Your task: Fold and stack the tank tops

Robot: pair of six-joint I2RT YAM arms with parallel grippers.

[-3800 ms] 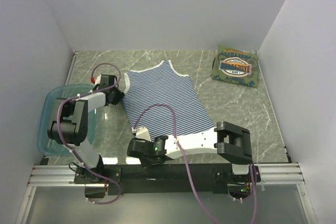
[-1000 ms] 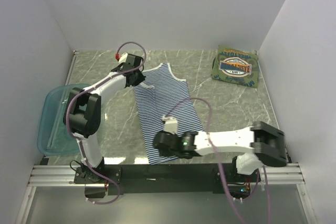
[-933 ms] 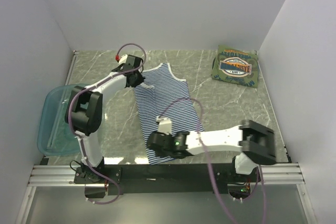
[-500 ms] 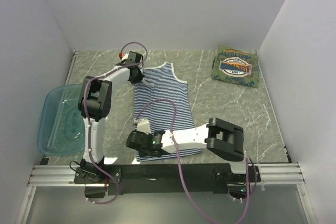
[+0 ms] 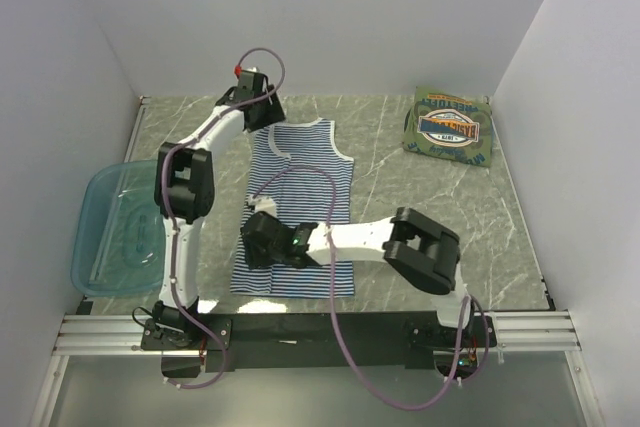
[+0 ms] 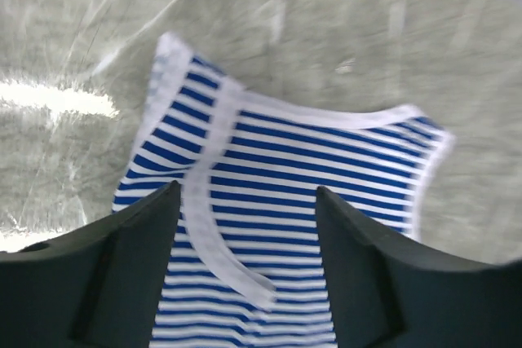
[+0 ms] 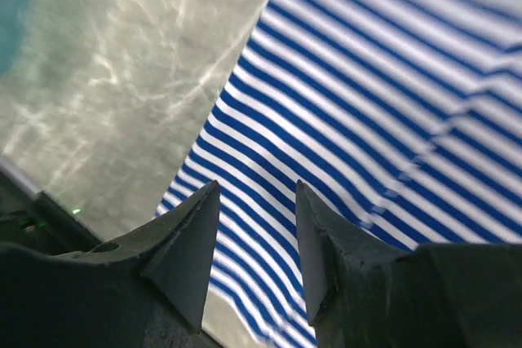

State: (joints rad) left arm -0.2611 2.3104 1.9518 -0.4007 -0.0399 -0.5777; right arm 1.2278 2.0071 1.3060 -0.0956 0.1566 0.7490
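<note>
Folding the navy-and-white striped cloth tank top, which appears not yet halved lengthwise.
Both arms' jaws are spread and empty; the hem likely needs pinching and folding toward the straps.

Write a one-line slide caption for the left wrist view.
Open left gripper above the striped tank top, which lies on the grey marbled table.

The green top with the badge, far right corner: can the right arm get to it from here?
Probably yes. The right gripper is open over the striped top, holding nothing, and only bare table lies between it and the green top, on that arm's own side.
</note>
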